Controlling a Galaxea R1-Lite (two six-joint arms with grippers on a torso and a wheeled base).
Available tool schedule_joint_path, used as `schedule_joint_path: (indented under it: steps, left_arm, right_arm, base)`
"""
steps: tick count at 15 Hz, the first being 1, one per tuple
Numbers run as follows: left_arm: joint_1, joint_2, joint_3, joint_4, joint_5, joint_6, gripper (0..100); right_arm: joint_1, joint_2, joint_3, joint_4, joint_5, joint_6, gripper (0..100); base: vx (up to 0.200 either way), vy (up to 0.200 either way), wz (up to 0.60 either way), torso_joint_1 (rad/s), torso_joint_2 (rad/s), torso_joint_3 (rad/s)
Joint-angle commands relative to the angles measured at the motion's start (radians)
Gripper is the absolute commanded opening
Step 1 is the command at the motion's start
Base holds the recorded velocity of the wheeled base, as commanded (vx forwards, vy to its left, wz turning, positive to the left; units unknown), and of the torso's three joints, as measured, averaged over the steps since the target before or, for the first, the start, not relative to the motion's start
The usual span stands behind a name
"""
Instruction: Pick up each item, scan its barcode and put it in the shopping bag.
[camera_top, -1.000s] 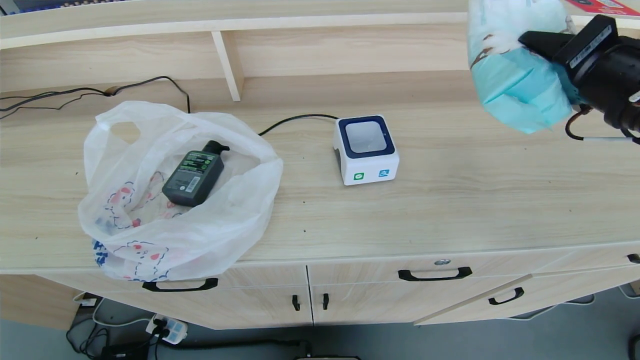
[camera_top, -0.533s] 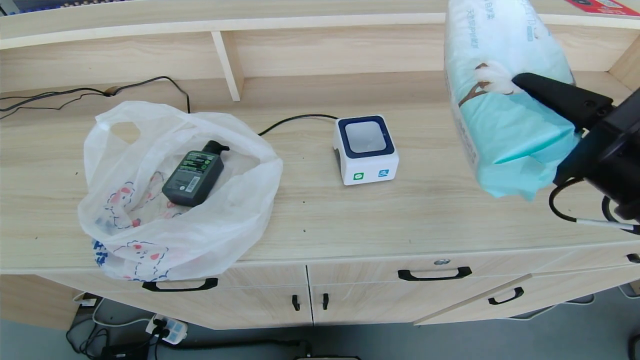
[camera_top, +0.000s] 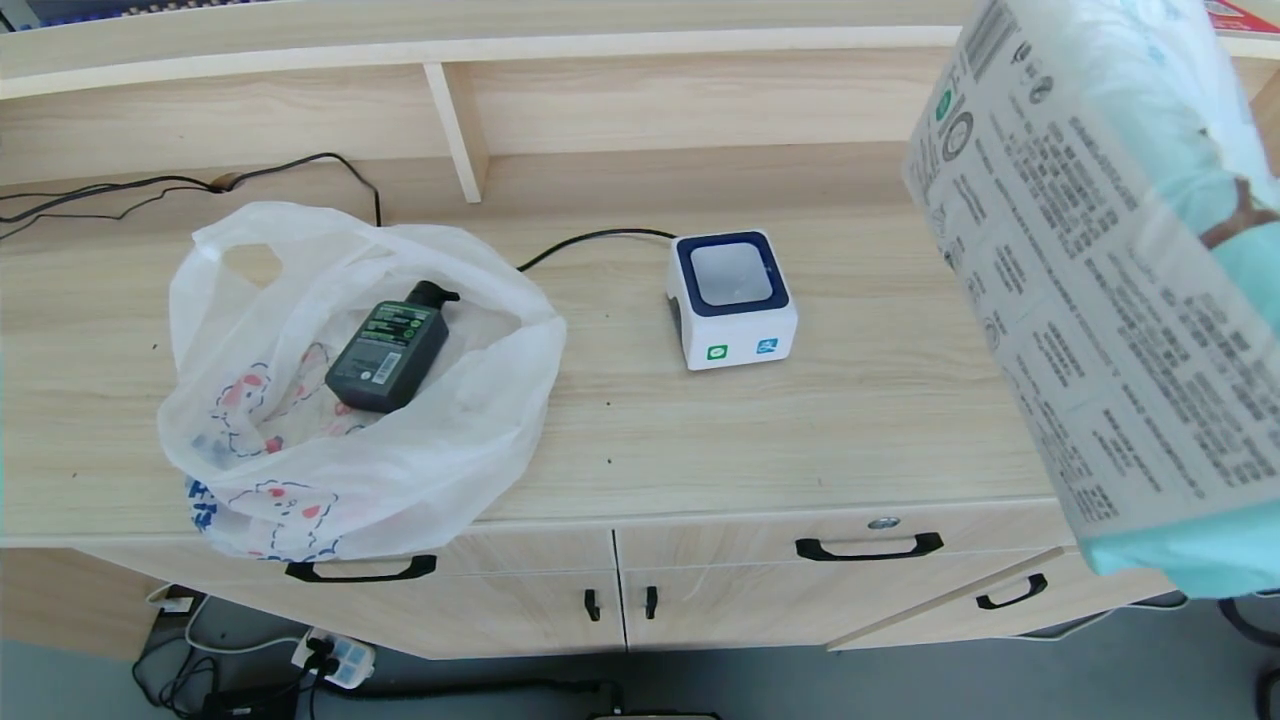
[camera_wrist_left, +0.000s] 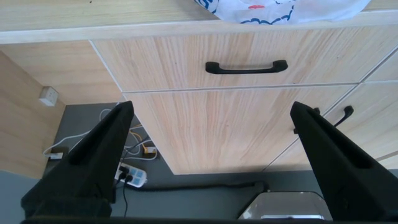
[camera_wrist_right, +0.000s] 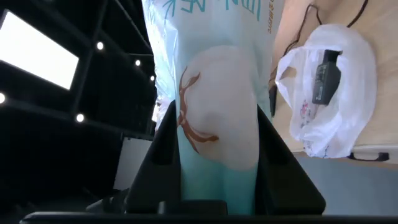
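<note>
The right gripper (camera_wrist_right: 216, 134) clamps a teal-and-white pack (camera_top: 1100, 280), raised right of the scanner (camera_top: 733, 298) on the tabletop (camera_top: 850, 420). Left of the scanner, the shopping bag (camera_top: 450, 440) holds a dark bottle (camera_top: 385, 345). The left gripper (camera_wrist_left: 211, 155) hangs wide apart, lower than the scanner, facing a drawer (camera_wrist_left: 186, 68).

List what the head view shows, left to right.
Left to right: shopping bag with a black bottle lying in it → scanner → teal pack, held up off the counter in the right gripper.
</note>
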Motion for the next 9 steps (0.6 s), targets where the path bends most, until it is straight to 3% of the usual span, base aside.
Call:
schedule_joint_path:
  steps: [1, 3, 6, 9]
  left_arm:
    - [0.000, 0.002, 0.000, -0.001, 0.000, 0.002, 100]
    - [0.000, 0.002, 0.000, -0.001, 0.000, 0.002, 100]
    - [0.000, 0.002, 0.000, -0.001, 0.000, 0.002, 100]
    - [0.000, 0.002, 0.000, -0.001, 0.000, 0.002, 100]
  right_arm:
    - [0.028, -0.032, 0.063, -0.028, 0.011, 0.028, 0]
    - [0.030, -0.072, 0.105, -0.091, 0.012, 0.140, 0]
    - [0.053, -0.118, 0.194, -0.095, 0.098, 0.164, 0]
    - [0.053, -0.142, 0.218, -0.097, 0.123, 0.293, 0]
  base:
    - [0.000, 0.000, 0.00, 0.000, 0.00, 0.000]
    - [0.000, 0.000, 0.00, 0.000, 0.00, 0.000]
    - [0.000, 0.000, 0.00, 0.000, 0.00, 0.000]
    - [0.000, 0.000, 0.00, 0.000, 0.00, 0.000]
